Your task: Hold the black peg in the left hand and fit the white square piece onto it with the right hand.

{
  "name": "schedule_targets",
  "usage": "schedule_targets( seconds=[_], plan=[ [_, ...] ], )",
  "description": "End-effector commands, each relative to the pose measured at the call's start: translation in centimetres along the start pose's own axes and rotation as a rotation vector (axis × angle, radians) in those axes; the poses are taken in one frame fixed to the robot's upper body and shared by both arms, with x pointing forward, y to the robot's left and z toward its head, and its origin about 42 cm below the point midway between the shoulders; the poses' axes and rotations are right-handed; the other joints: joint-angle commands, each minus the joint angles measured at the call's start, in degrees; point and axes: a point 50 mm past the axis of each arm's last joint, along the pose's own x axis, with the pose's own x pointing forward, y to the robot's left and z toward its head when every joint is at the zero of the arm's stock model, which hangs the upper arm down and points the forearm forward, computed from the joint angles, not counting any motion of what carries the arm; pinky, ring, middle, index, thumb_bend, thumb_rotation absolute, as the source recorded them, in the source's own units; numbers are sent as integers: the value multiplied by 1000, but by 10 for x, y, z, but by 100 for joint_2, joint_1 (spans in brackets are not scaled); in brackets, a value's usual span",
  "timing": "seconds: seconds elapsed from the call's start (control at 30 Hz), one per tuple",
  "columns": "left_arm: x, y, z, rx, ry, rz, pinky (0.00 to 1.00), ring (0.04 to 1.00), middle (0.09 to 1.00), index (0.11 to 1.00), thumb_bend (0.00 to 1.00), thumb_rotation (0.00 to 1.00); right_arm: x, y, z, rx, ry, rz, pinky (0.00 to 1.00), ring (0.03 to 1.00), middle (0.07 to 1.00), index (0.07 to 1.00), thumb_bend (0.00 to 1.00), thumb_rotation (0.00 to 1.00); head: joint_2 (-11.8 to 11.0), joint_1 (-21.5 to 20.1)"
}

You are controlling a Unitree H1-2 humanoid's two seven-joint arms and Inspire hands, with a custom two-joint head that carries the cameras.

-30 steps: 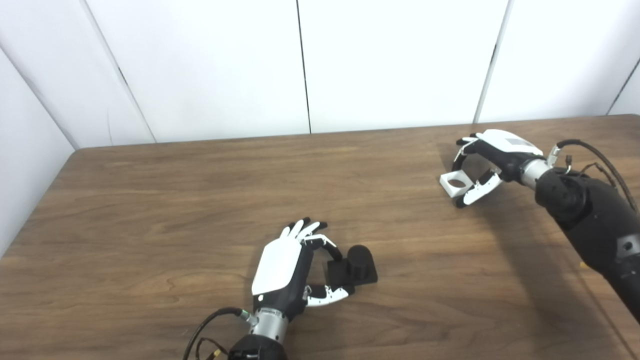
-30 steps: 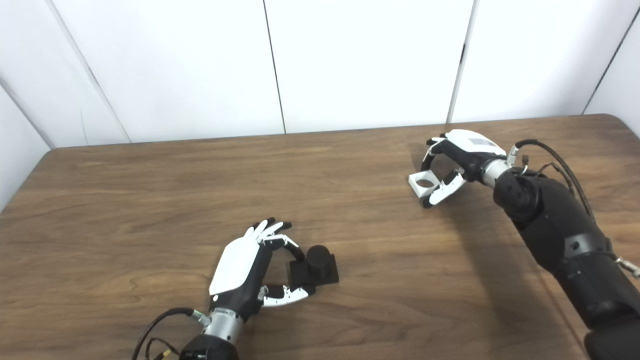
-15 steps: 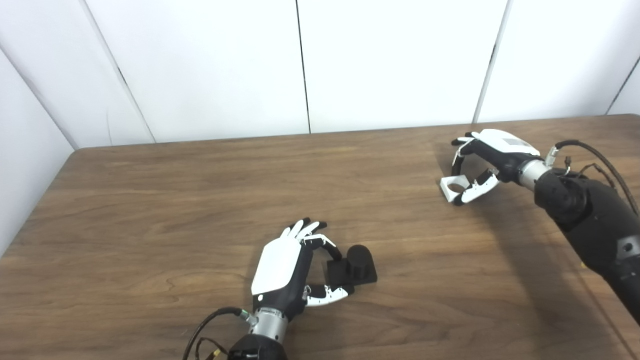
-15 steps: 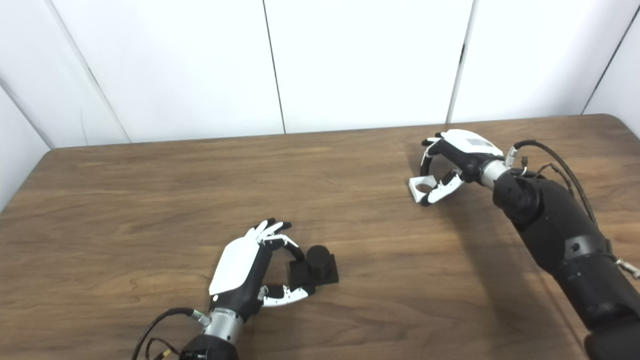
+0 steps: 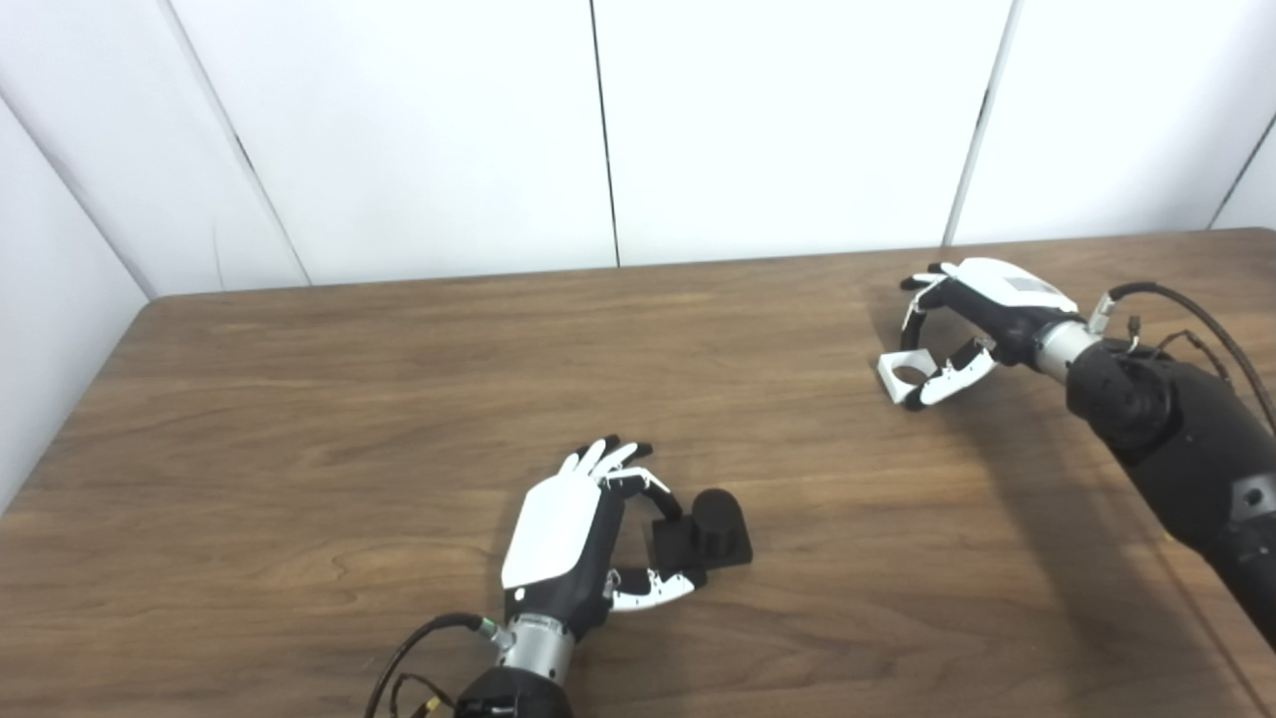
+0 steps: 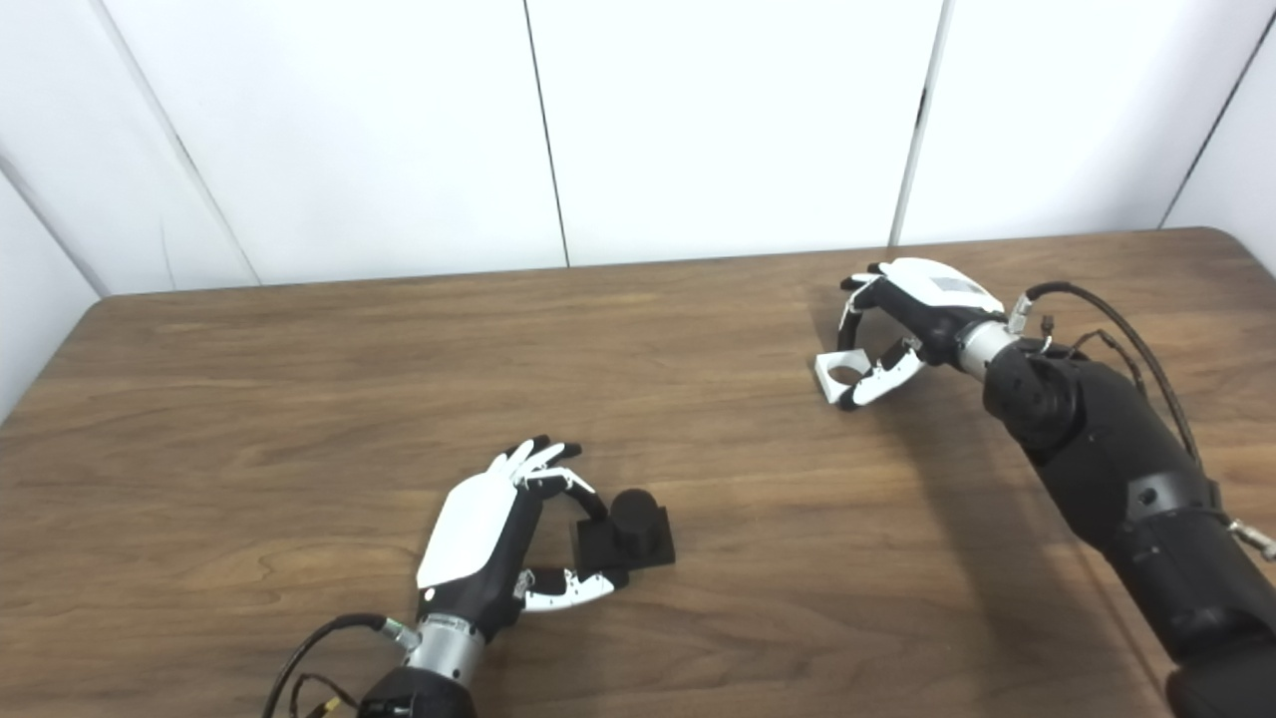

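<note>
White panelled walls behind; brown wood-grain table (image 5: 399, 399) fills the view.

White square plastic piece with a round hole (image 5: 905, 374): far right of the table, apparently resting on or just above the wood. The right hand (image 5: 972, 324) is curled over it, fingers on its far side and thumb along the near edge, closed on it. A second ago those fingers stood wider, with the piece lying loose between them; now the gap is a little smaller and the piece sits about where it was in the hand. Judgement: the grasp is made, lift not yet begun.

Black peg, a short cylinder on a square black base (image 5: 706, 534): near centre, flat on the table, unchanged over the last second. The left hand (image 5: 573, 543) stays beside it, fingers and thumb partly curled around the base's near corner; cannot tell whether they actually press it. Peg is not raised.

Implication: the right side is ready to carry over; the left must still firm up its hold. Hands are well apart.
</note>
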Motion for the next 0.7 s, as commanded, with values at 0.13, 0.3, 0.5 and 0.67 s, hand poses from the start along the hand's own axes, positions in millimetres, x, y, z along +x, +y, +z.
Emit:
schedule_targets(
  seconds=[0.13, 0.3, 0.5, 0.67],
  plan=[
    [0, -1, -8, 29, 22, -29, 999, 972, 885, 490, 516, 57, -19, -21, 1, 8, -24, -93, 896, 979, 910, 492, 524, 151, -10, -3],
    [1, -1, -10, 32, 24, -30, 1000, 971, 884, 490, 517, 56, -35, -26, 8, 14, -56, -126, 887, 981, 915, 492, 525, 151, -18, -25],
    [2, -1, -10, 49, 24, -34, 995, 966, 885, 490, 517, 59, -55, -33, 24, 4, -107, -152, 908, 1000, 928, 493, 524, 152, -39, -42],
    [3, -2, -10, 55, 19, -33, 983, 961, 882, 490, 517, 60, -71, -38, 41, -21, -152, -171, 929, 1000, 931, 493, 524, 154, -40, -31]
  ],
)
